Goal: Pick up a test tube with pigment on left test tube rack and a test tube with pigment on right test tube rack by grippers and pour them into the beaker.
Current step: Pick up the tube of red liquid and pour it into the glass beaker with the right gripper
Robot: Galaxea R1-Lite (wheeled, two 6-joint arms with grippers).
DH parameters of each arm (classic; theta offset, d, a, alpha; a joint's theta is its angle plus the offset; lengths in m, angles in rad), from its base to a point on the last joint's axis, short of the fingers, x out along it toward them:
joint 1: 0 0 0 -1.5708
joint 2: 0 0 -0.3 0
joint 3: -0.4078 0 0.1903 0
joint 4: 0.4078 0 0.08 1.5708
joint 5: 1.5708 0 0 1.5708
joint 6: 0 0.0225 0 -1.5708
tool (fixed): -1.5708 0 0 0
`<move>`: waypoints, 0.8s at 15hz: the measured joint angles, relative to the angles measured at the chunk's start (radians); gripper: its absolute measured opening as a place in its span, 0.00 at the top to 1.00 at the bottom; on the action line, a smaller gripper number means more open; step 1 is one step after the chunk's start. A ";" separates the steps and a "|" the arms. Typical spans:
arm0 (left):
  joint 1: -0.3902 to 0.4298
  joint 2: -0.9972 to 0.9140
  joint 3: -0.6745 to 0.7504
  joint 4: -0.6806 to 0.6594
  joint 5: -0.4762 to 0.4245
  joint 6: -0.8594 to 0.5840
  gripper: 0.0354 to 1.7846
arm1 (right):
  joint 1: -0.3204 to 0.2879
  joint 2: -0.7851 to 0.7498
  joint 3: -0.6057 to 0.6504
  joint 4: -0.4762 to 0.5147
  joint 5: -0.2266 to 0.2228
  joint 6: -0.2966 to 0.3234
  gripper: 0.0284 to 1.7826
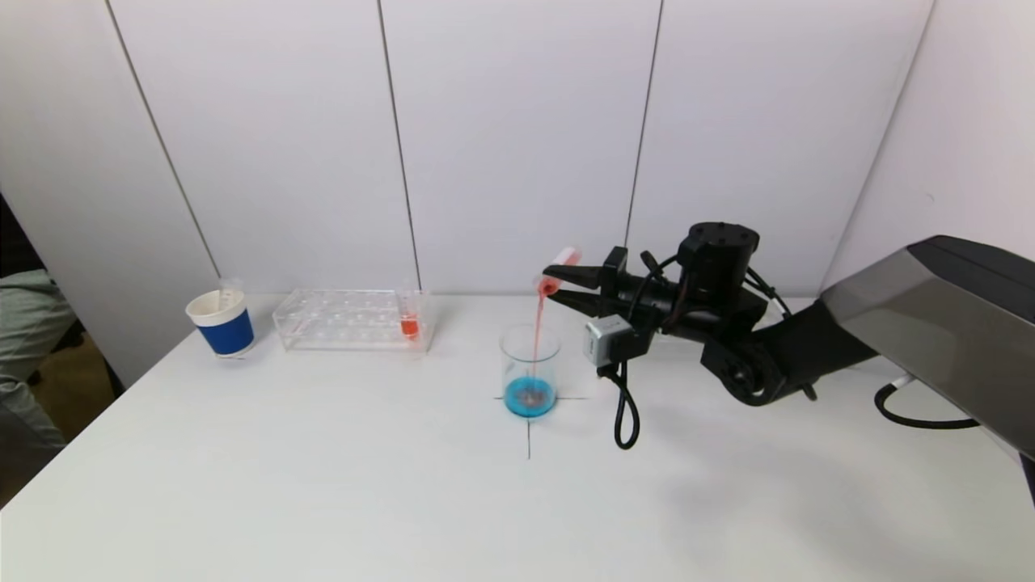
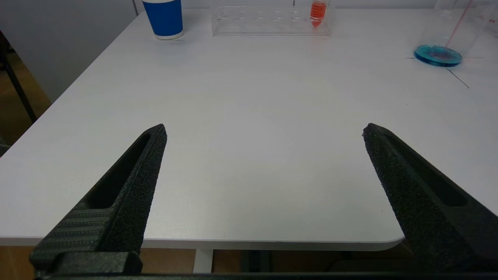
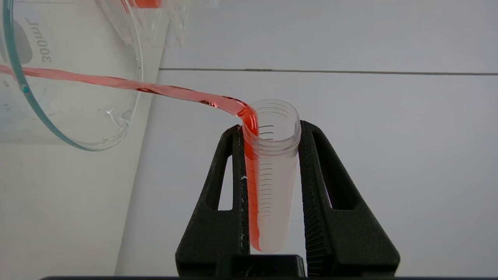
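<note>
1. White wall panels stand behind a white tabletop (image 1: pixel 323 485). I take the beaker (image 1: pixel 530 368) as my landmark; it sits on a cross mark on the tabletop.

2. My right end effector (image 1: pixel 558 284) is above the beaker, just to its right, closed on a tube (image 1: pixel 556 273) that is tipped with its mouth low over the beaker's rim. In the right wrist view the tube (image 3: pixel 270 175) sits clamped between both fingers (image 3: pixel 229 186).

3. The step in hand, as I judge it, is the pour from the right-side tube. A red stream (image 1: pixel 537 331) runs from the tube's mouth down into the beaker, where blue liquid (image 1: pixel 530 398) already lies at the bottom. Red still lines the low side of the tube, so the pour is not finished.

4. My left end effector (image 2: pixel 264 132) is well to the beaker's left and nearer to me, well above the tabletop's near edge, spread wide and holding nothing.

5. Far left of the beaker, against the wall, stands a clear rack (image 1: pixel 352 319) with one red-filled tube (image 1: pixel 409 315) in its end nearest the beaker. Left of that is a blue-banded cup (image 1: pixel 221 323).

6. Next, I think, I must hold the tilt steady until the red runs out, keeping the mouth over the rim so nothing splashes outside, then tip the tube back upright before moving away. The grip must stay firm; a slip here would drop the tube into the beaker.
</note>
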 joint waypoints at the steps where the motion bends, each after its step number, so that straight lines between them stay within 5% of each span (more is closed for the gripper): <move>1: 0.000 0.000 0.000 0.000 0.000 0.000 0.01 | 0.000 -0.001 0.000 0.003 0.000 -0.013 0.76; 12: 0.000 0.000 0.000 0.000 0.000 0.000 0.01 | 0.011 -0.008 -0.005 0.009 -0.014 -0.113 0.76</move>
